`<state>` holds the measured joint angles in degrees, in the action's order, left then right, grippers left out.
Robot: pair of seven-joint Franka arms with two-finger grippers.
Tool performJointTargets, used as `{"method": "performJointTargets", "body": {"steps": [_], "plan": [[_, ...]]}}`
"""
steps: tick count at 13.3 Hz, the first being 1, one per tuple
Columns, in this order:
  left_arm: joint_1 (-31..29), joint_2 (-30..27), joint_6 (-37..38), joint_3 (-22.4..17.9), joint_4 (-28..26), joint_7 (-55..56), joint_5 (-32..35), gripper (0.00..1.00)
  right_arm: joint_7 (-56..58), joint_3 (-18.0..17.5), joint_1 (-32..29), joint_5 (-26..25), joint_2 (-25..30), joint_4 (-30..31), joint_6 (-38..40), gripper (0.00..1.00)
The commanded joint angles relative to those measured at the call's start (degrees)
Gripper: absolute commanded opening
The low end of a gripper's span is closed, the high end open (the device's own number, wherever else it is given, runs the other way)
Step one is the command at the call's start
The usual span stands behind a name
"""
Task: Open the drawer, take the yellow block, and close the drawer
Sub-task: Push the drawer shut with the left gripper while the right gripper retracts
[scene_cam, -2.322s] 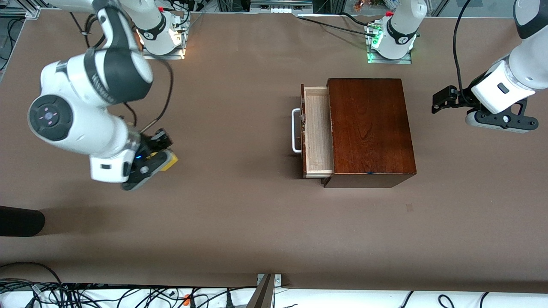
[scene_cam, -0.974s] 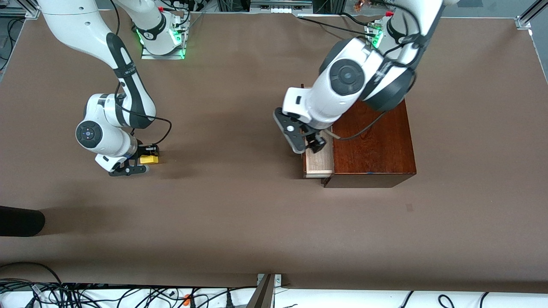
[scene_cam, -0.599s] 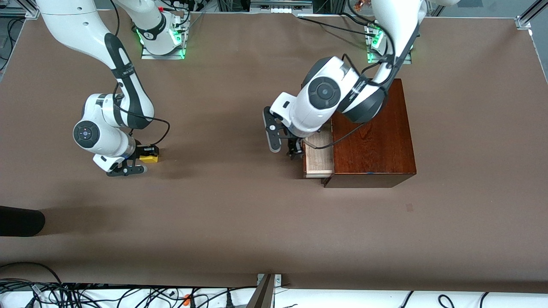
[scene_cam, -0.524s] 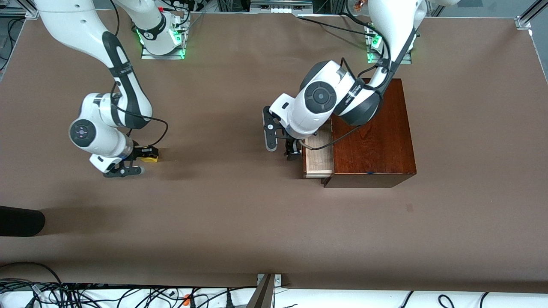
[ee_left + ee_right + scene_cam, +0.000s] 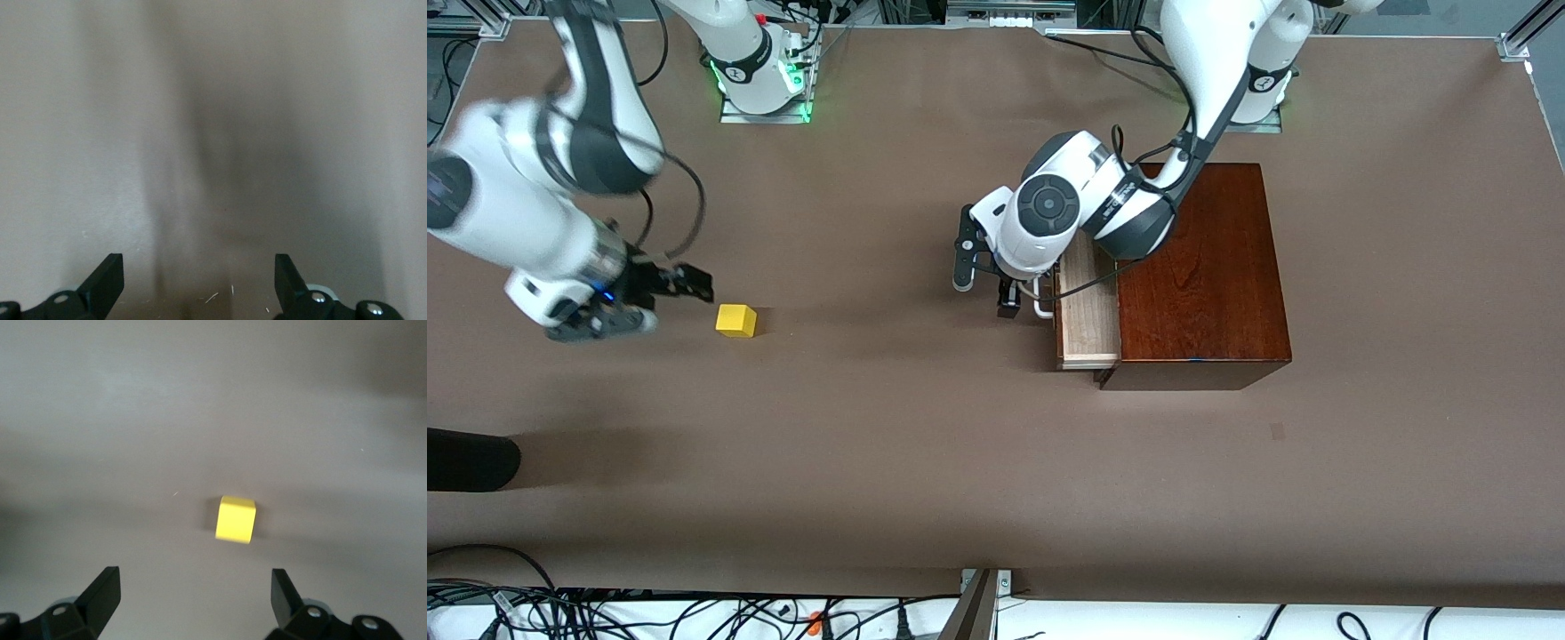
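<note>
The block sits alone on the table, toward the right arm's end and well apart from the box. It is a plain bright yellow cube resting flat on the brown surface with nothing touching it. In the right wrist view the block lies on bare table, between the lines of the two fingers but clear of both.

The right gripper hangs above the table just beside the block, on the side away from the box. Its fingers are spread wide and hold nothing.

The drawer is pulled partway out of the dark reddish-brown box, toward the right arm's end of the table. Its pale wooden inside shows as a strip along the box's edge, and what shows of it holds nothing. Part of the strip is covered by the left arm.

The left gripper is low, in front of the drawer, just beside the white handle, of which only a small curved part shows under the wrist. Its fingers are parted with only bare table between them. Whether a finger touches the handle cannot be told.
</note>
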<state>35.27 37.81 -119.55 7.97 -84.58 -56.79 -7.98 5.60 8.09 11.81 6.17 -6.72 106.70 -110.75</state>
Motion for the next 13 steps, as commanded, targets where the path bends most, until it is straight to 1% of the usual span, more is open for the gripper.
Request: {"method": "performJointTargets", "body": {"steps": [1,3,5,8,10,12,13], "plan": [[0.1,-0.7,1.3,-0.3,-0.6,-1.2,3.6,1.0,-0.7,-1.4,-1.7,0.2,1.0,-7.5,10.3,1.0],[-0.5,-0.8,2.4,-0.3,-0.6,-1.1,5.9,1.0,-0.8,-1.1,-1.6,-0.3,1.0,-13.9,17.7,1.0],[-0.5,-1.2,4.4,-0.7,-0.4,-1.1,7.5,1.0,-0.8,-0.9,-1.6,-0.4,1.1,-16.8,22.1,1.0],[-0.6,-1.2,7.2,-1.0,-0.3,-1.0,9.0,1.0,-4.4,-0.5,-1.6,-1.5,4.0,-17.0,24.8,1.0],[-2.0,-1.3,8.5,-1.2,-0.2,-1.1,9.1,1.0,-8.5,-0.8,-1.6,-2.2,4.4,-16.9,25.5,1.0],[-3.9,-2.0,10.6,-1.1,-0.1,-1.2,10.4,1.0,-8.7,-1.3,-1.0,-4.8,4.4,-17.3,25.6,1.0],[-4.5,-2.4,11.6,-1.1,-0.1,-1.2,10.7,1.0,-8.7,-1.9,0.0,-7.6,4.3,-18.2,26.0,1.0]]}}
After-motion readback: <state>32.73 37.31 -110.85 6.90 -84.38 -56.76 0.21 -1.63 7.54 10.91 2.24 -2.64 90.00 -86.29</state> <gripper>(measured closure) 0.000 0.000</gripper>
